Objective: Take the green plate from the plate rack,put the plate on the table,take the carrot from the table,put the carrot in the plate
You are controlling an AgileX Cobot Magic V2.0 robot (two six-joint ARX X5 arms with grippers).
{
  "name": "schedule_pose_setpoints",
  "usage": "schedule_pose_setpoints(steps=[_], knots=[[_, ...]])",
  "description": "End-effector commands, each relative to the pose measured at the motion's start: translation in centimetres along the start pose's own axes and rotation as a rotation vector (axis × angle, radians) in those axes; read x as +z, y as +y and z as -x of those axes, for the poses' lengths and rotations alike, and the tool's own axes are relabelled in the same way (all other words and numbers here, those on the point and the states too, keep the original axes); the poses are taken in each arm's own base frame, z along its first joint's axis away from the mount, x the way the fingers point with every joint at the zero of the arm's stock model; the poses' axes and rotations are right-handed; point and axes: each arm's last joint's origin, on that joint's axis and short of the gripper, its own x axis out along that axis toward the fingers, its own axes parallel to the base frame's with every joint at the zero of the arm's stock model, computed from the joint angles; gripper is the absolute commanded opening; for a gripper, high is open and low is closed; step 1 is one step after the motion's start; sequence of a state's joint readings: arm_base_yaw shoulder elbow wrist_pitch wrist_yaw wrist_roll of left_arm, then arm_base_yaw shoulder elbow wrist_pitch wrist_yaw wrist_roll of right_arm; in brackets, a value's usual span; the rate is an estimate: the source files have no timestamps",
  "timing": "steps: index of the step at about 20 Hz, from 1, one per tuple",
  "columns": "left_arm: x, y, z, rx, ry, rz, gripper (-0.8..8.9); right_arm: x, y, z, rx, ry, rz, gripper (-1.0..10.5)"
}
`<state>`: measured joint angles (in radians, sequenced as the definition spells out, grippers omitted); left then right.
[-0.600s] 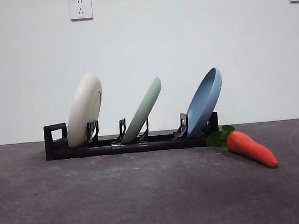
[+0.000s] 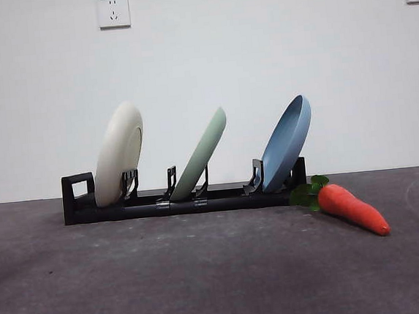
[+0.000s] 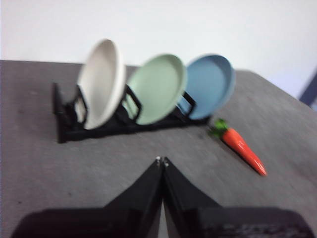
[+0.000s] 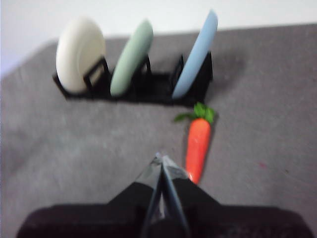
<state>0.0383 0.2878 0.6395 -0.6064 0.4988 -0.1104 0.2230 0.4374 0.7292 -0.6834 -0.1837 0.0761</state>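
The green plate (image 2: 203, 151) leans in the middle slot of the black plate rack (image 2: 220, 198), between a cream-white plate (image 2: 118, 153) and a blue plate (image 2: 287, 143). The carrot (image 2: 350, 207) lies on the dark grey table (image 2: 205, 275) just right of the rack, leaves toward it. In the left wrist view, my left gripper (image 3: 161, 160) is shut and empty, well short of the green plate (image 3: 157, 88) and rack (image 3: 69, 130). In the right wrist view, my right gripper (image 4: 160, 156) is shut and empty, well above the table. Neither arm shows in the front view.
A white wall with two sockets (image 2: 113, 11) stands behind the rack. The table's far right edge shows in the left wrist view (image 3: 292, 96). Bare table stretches in front of the rack.
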Motion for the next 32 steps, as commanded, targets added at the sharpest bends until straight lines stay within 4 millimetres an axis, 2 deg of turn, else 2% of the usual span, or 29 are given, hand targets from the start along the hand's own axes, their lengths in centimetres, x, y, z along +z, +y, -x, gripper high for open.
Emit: schedule_pose_setpoints(steps=[1, 5, 10, 11, 12, 13, 14, 15, 21, 25, 29, 32], knots=[[1.1, -0.3, 0.1, -0.059, 0.062, -0.078, -0.08, 1.6, 0.3, 0.6, 0.002, 0.087, 0.094, -0.1], [2.4, -0.7, 0.0, -0.158, 0.147, -0.080, -0.08, 3.1, 0.5, 0.8, 0.046, 0.207, 0.112, -0.1], [3.4, -0.6, -0.5, -0.178, 0.197, -0.053, 0.06, 3.5, 0.5, -0.1, 0.106, 0.271, 0.093, 0.1], [3.4, -0.6, -0.5, -0.175, 0.204, -0.040, 0.96, 3.5, 0.5, -0.3, 0.106, 0.277, 0.091, 0.8], [3.4, -0.5, -0.6, -0.170, 0.211, -0.015, 3.26, 3.5, 0.5, -0.5, 0.105, 0.283, 0.084, 2.2], [3.4, -0.5, -0.6, -0.168, 0.216, -0.002, 5.98, 3.5, 0.5, -0.5, 0.104, 0.287, 0.083, 4.1], [3.4, -0.5, -0.7, -0.170, 0.217, 0.000, 7.31, 3.5, 0.4, -0.6, 0.103, 0.291, 0.082, 5.9], [3.4, -0.5, -0.7, -0.171, 0.216, -0.001, 7.27, 3.5, 0.4, -0.7, 0.102, 0.292, 0.082, 6.7], [3.9, -0.4, -0.9, -0.171, 0.193, -0.010, 7.27, 3.5, 0.4, -1.0, 0.102, 0.305, 0.082, 6.6], [5.3, -0.3, -1.6, -0.179, 0.188, -0.016, 7.27, 3.6, 0.3, -1.4, 0.103, 0.316, 0.080, 6.6], [7.6, -0.3, -3.4, -0.224, 0.184, -0.042, 7.27, 3.6, 0.2, -2.1, 0.103, 0.339, 0.074, 6.6], [9.7, -0.8, -6.2, -0.252, 0.162, -0.059, 7.27, 3.6, 0.1, -2.6, 0.102, 0.360, 0.069, 6.6]])
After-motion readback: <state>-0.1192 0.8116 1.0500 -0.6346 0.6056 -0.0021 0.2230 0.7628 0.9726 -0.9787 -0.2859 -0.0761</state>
